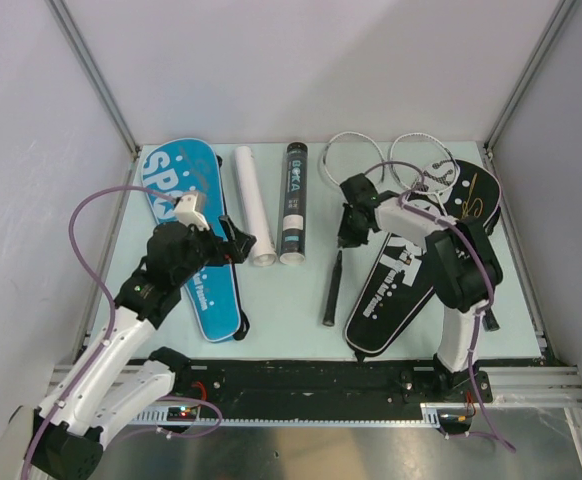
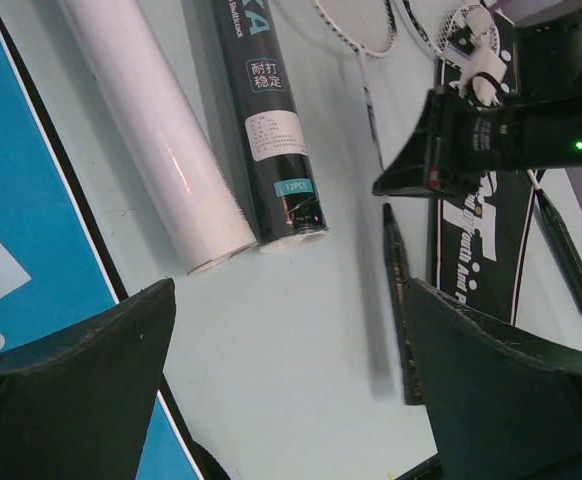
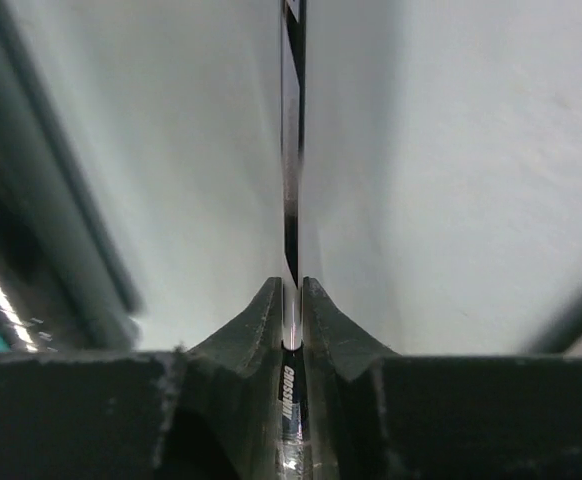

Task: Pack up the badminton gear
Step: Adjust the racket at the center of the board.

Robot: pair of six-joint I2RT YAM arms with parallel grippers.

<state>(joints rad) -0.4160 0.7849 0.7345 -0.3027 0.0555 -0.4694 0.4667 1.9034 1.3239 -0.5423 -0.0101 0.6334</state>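
Note:
My right gripper point(image 1: 352, 236) is shut on the thin shaft of a silver racket point(image 3: 292, 120), which runs straight out between the jaws point(image 3: 292, 290). The racket's head point(image 1: 351, 160) lies at the back, and its black handle point(image 1: 332, 290) points toward me, casting a shadow beside it point(image 2: 399, 300). My left gripper point(image 2: 291, 370) is open high over the blue cover's right edge with nothing in it. A white tube point(image 1: 253, 205) and a black tube point(image 1: 293, 200) lie side by side. The blue cover point(image 1: 186, 230) lies left and the black cover point(image 1: 411, 280) right.
A second racket lies on the black cover, its head point(image 1: 421, 160) at the back and its handle point(image 2: 566, 250) at the cover's right edge. Grey walls with metal posts enclose the table. A black rail point(image 1: 321, 380) runs along the near edge.

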